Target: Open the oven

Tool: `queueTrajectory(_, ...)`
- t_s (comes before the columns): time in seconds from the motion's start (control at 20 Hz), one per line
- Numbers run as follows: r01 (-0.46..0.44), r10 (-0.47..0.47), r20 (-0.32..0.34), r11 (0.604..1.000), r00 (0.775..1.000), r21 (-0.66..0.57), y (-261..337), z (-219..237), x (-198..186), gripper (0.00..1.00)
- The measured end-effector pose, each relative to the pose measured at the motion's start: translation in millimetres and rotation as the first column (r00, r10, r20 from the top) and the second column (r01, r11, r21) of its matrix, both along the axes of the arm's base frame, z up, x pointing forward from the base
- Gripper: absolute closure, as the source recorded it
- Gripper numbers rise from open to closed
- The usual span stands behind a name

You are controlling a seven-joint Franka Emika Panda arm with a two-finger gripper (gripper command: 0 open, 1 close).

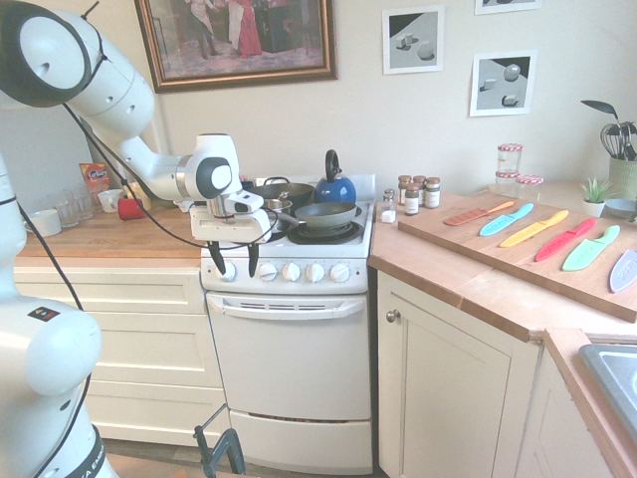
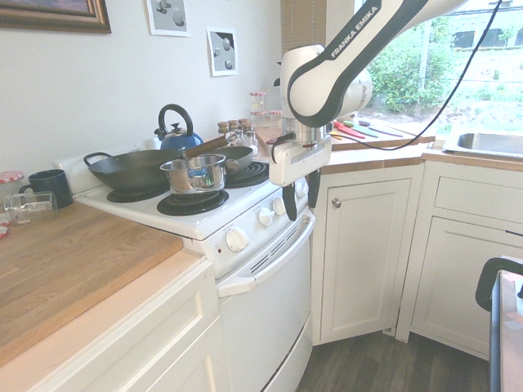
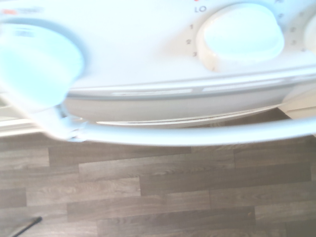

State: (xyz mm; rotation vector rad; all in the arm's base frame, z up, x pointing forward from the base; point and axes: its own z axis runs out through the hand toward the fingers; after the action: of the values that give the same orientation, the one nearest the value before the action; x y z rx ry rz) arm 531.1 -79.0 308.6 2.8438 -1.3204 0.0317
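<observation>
Oven [image 1: 289, 368] door shut, set between cream cabinets; nothing of task done. My claw [image 1: 235, 261] hangs fingers apart, empty, pointing down before knob panel, above bar handle [image 1: 289, 311]. Wrist view shows handle [image 3: 197, 136] just below, a knob [image 3: 242, 37] close. I judge left: descend, grip bar, pull door down. Behind: pans on burners, kettle [image 1: 334, 184].

— How is the arm posed?
— It is raised and bent, sloping down toward the stove, the wrist bent downward.
— And the gripper [image 1: 234, 261] [image 2: 301, 189]?
— It is pointed straight down, its fingers [image 1: 217, 259] parted, nothing held between them.
</observation>
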Motion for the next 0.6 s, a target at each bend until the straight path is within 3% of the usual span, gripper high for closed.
queueTrajectory(0.2, -0.008, 0.008, -0.011, 1.000, 1.000, 0.006, -26.5, -40.8, 20.4, 0.00)
queueTrajectory(0.6, -0.218, 0.221, -0.072, 0.975, 0.973, 0.040, -35.7, -116.0, 42.1, 0.00)
